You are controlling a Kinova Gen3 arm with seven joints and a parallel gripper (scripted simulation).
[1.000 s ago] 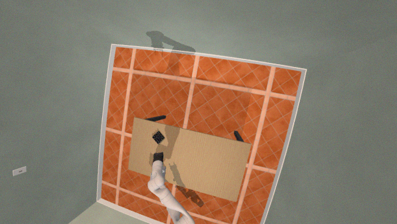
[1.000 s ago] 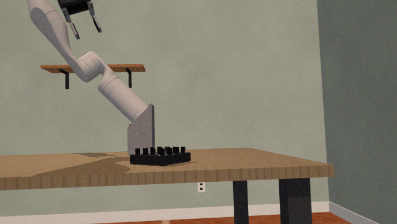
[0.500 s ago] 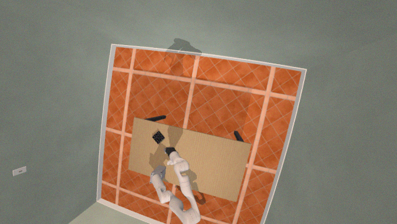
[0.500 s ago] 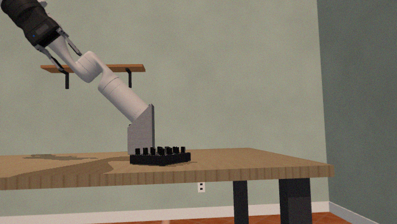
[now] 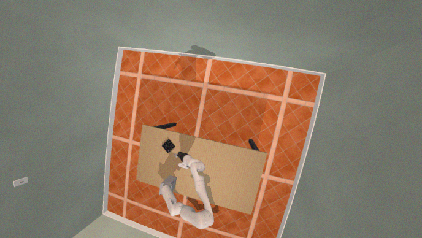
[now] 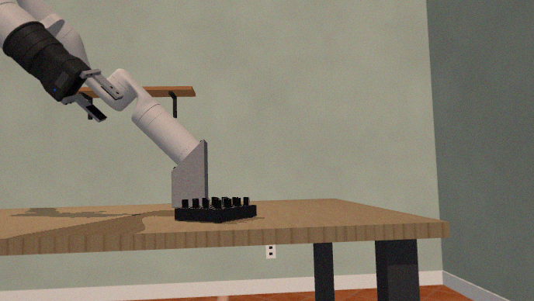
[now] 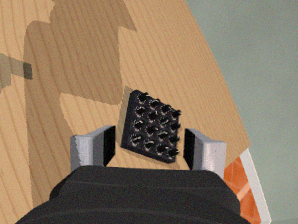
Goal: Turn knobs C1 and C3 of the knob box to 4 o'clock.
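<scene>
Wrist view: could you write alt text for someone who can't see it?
A black knob box sits on a wooden table, framed between the open, empty gripper fingers, seen from above. The arm's shadow falls across the wood.
</scene>
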